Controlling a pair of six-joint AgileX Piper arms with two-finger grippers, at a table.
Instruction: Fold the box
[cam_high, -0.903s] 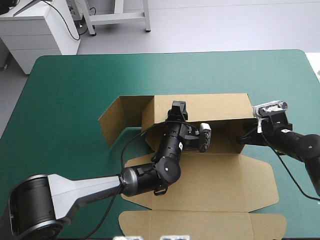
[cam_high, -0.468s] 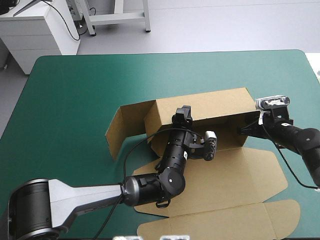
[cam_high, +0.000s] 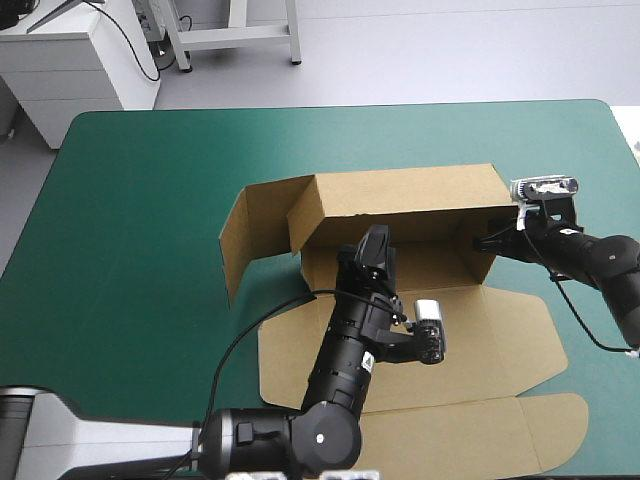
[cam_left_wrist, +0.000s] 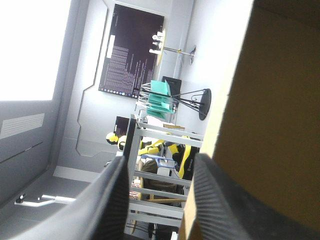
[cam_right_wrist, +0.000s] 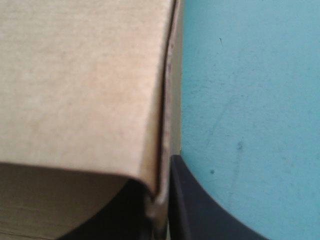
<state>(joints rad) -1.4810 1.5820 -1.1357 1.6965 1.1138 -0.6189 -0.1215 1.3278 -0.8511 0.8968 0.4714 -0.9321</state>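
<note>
While the right gripper (cam_high: 487, 243) pinches the right end wall of the box (cam_high: 400, 205), the board's edge caught between its black fingers (cam_right_wrist: 200, 205), the left gripper (cam_high: 377, 250) hangs above the box's floor, fingers spread and holding nothing. The box sits in the middle of the table (cam_high: 130, 200), long far wall raised, lid flat toward the near edge. Wide bare teal-green surface lies beyond its far and left sides.

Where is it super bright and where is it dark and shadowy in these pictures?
Left wrist view: a blank white patch of glare shows beyond the open left gripper. High view: even light, with soft shadow inside the brown cardboard box along its raised far wall. Right wrist view: darkest under the board's fold, where the right gripper pinches it.
</note>
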